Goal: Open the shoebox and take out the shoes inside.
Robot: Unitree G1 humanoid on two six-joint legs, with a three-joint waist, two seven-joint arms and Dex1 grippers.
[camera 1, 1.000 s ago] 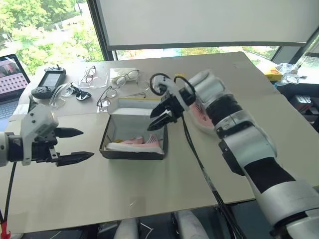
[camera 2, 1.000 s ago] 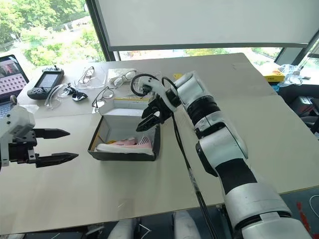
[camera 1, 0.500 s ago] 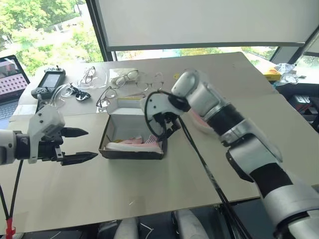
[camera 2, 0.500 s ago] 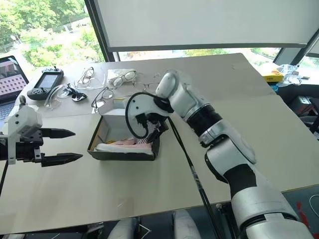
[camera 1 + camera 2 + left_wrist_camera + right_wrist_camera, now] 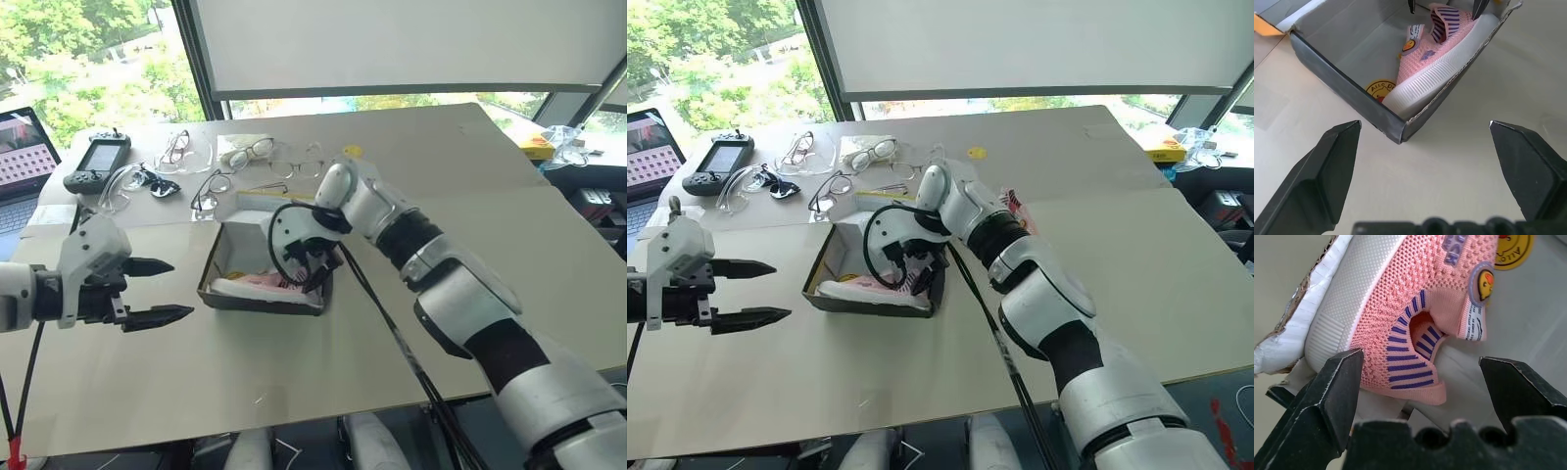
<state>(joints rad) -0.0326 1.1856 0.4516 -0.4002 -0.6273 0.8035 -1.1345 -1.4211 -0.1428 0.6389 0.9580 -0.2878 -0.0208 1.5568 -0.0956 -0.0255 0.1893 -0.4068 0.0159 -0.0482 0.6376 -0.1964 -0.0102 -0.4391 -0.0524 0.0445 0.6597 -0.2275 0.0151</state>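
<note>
The shoebox [image 5: 257,300] lies open at the table's middle, dark grey outside and white inside, its lid [image 5: 257,204] folded back. One pink shoe [image 5: 253,285] with a white sole rests inside along the near wall. My right gripper [image 5: 312,272] points down into the box's right end. It is open, with its fingers on either side of the striped heel [image 5: 1410,357], and I cannot tell whether they touch it. A second pink shoe [image 5: 1012,200] lies on the table behind my right arm, mostly hidden. My left gripper [image 5: 181,288] hovers open left of the box, holding nothing.
Several pairs of glasses [image 5: 245,152] lie behind the box. A handheld controller [image 5: 98,157] and a laptop [image 5: 24,147] sit at the far left. A small yellow disc [image 5: 353,150] lies behind my right arm. A black cable [image 5: 392,333] trails from the right wrist over the near table edge.
My right gripper has rolled, tipped downward and sunk into the box's right end, coming around the shoe's heel. The left gripper has moved a little to the right, toward the box.
</note>
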